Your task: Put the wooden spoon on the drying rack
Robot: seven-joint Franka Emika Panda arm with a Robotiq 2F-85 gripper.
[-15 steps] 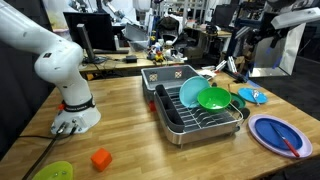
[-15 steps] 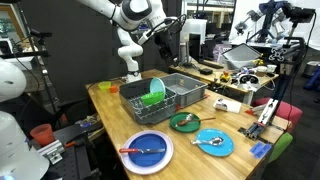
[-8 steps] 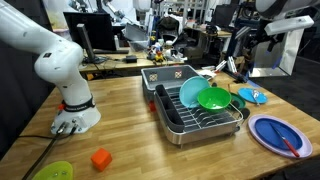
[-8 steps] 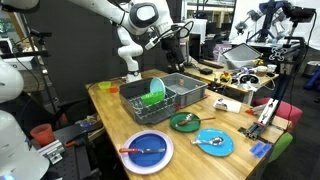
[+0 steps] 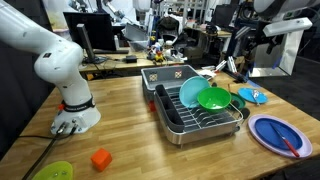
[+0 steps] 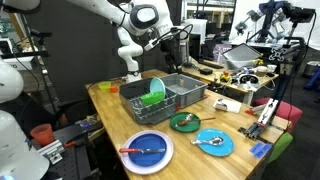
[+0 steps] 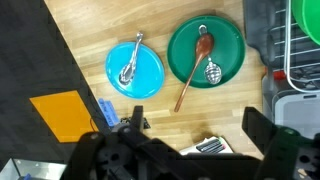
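Note:
The wooden spoon [image 7: 190, 72] lies slanted, its bowl on a dark green plate [image 7: 228, 62] and its handle out over the wooden table. In an exterior view the plate [image 6: 184, 122] sits in front of the drying rack [image 6: 170, 97]. The rack [image 5: 197, 118] holds a teal plate and a green bowl, and its edge shows at the right of the wrist view [image 7: 292, 60]. My gripper [image 7: 195, 140] hangs high above the table, open and empty, with the spoon in front of its fingers. It also shows in both exterior views [image 6: 179, 46] [image 5: 242, 45].
A teal plate [image 7: 135, 70] with a metal spoon lies beside the green plate. A blue plate [image 6: 147, 150] holds a red utensil. An orange sheet [image 7: 62, 112] and a marker box [image 7: 210, 147] lie near the gripper. An orange block [image 5: 100, 158] and a yellow-green bowl [image 5: 52, 172] sit far off.
The arm lowered the gripper slightly over the table's plate side between one second and half a second ago. Since then it has hardly moved. The spoon lies still.

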